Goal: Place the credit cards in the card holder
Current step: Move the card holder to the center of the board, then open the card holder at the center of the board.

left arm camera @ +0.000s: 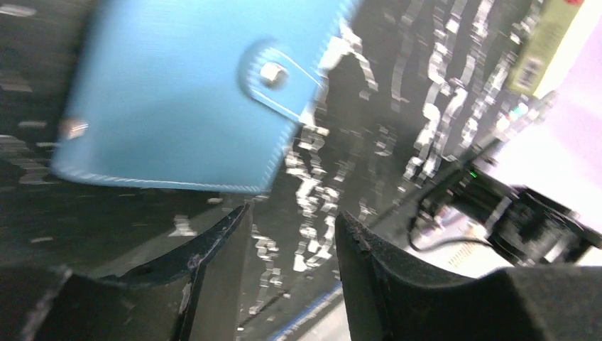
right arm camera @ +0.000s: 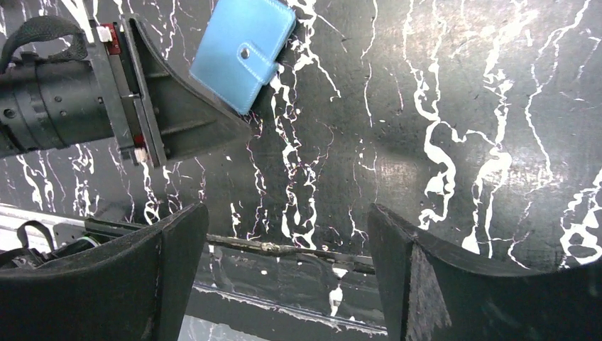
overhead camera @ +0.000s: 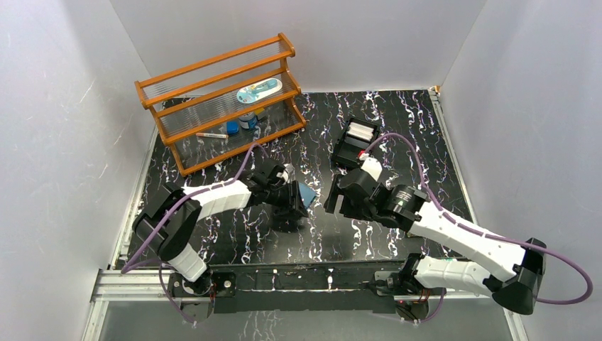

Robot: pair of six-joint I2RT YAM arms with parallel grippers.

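Right wrist view: the small teal-blue folding card holder (right arm camera: 241, 53) lies snapped shut on the black marbled desk (right arm camera: 461, 106), just beyond the left pincer (left arm camera: 292, 212), whose jaws are half apart, grasping nothing. The right pincer (right arm camera: 287, 209) hovers released. Nothing loaded yet, I'd say; opening and filling lie ahead.

Left hand (left arm camera: 292, 212) part-open; right hand (right arm camera: 287, 209) wide open.

One blue card holder (right arm camera: 241, 53). Two claws: left claw (left arm camera: 291, 215), right claw (right arm camera: 287, 213). One bench (overhead camera: 397, 128). One wooden rack (overhead camera: 213, 67) of three shelves, with five small things: one pale pack (overhead camera: 258, 91), one jar (overhead camera: 247, 119), one yellow thing, one blue cap (overhead camera: 232, 128), one thin stick (overhead camera: 211, 135). One black tray (overhead camera: 346, 155) with pale cards (overhead camera: 360, 131), number unclear.
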